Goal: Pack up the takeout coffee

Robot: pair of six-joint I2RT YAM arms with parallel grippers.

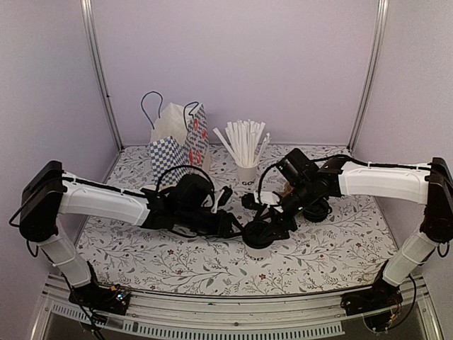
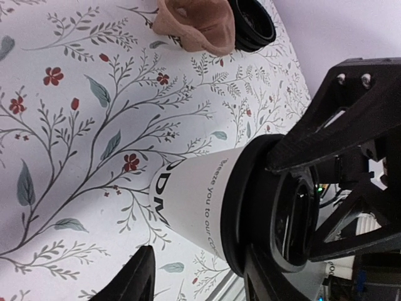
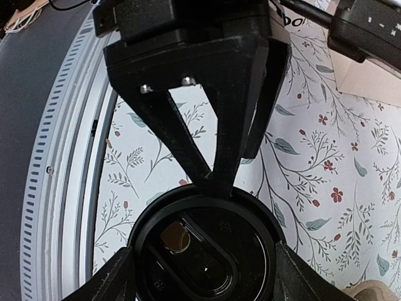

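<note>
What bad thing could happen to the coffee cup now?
The right pincer seems to hold the coffee cup only by its black lid, so the lid might pop off when lifted. The left pincer sits very close, so the two could bump. The straw cup stands beside the paper bag and might get knocked.

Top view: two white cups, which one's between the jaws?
The black-lidded cup in front, under the right gripper; the other cup behind it holds straws and has no lid.

One lidded coffee cup (image 2: 194,200) — one straw-filled cup (image 1: 246,172), one stack of loose black lids (image 2: 254,25), one tan cardboard piece (image 2: 194,25).
</note>
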